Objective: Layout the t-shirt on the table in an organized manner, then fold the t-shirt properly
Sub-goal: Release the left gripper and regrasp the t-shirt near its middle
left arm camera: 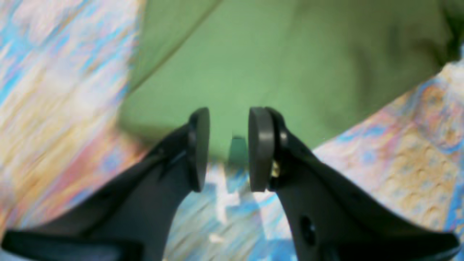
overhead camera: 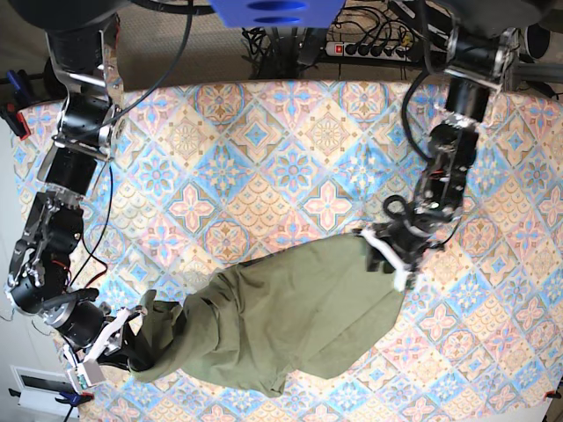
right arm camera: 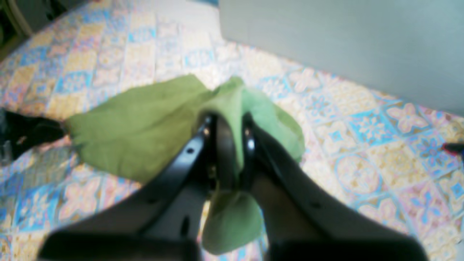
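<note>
The olive-green t-shirt (overhead camera: 290, 316) lies bunched in a long diagonal heap on the near half of the patterned table (overhead camera: 264, 176). My left gripper (overhead camera: 380, 251) sits at the shirt's upper right corner. In the left wrist view, this left gripper (left arm camera: 229, 145) is open, its pads apart, with the t-shirt (left arm camera: 290, 65) edge lying between and beyond the tips, unclamped. My right gripper (overhead camera: 132, 347) is at the shirt's lower left end. The right wrist view shows that right gripper (right arm camera: 232, 123) shut on a fold of the t-shirt (right arm camera: 137, 119), with fabric hanging below the pads.
A power strip with cables (overhead camera: 369, 46) lies beyond the table's far edge. A blue part (overhead camera: 277, 10) overhangs the top. A grey panel (right arm camera: 344, 43) stands past the table (right arm camera: 362, 145) in the right wrist view. Patterned cloth (left arm camera: 398, 163) lies bare around the shirt.
</note>
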`<state>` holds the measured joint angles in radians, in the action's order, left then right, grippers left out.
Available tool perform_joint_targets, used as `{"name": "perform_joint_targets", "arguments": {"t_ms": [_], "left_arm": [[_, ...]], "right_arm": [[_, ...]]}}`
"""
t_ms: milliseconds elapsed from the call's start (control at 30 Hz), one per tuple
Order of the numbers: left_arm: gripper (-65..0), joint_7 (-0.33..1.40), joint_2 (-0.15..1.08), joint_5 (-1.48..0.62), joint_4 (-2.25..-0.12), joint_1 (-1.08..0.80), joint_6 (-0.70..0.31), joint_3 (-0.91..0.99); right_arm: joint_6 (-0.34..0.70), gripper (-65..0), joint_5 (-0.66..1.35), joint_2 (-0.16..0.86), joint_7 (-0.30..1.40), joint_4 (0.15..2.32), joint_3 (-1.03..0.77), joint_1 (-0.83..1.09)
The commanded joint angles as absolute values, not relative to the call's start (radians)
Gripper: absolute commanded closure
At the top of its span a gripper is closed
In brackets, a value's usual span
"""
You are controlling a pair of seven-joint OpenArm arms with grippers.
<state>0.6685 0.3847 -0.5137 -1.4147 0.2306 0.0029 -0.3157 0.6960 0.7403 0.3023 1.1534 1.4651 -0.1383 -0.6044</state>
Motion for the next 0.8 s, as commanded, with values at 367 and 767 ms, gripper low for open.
{"name": "perform_joint_targets", "arguments": {"t_ms": [367, 767], "left_arm": [[-18.6, 0.653, 0.295, -0.352, -1.274, 0.343, 0.008, -0.349], [-37.0, 0.653, 0.289, -0.36, -1.199, 0.344, 0.004, -0.355]], "right_arm": [[0.698, -0.7, 0.76, 0.311, 1.122, 1.484, -0.145, -0.642], [0.698, -0.7, 0.76, 0.308, 1.121, 1.484, -0.145, -0.642]]}}
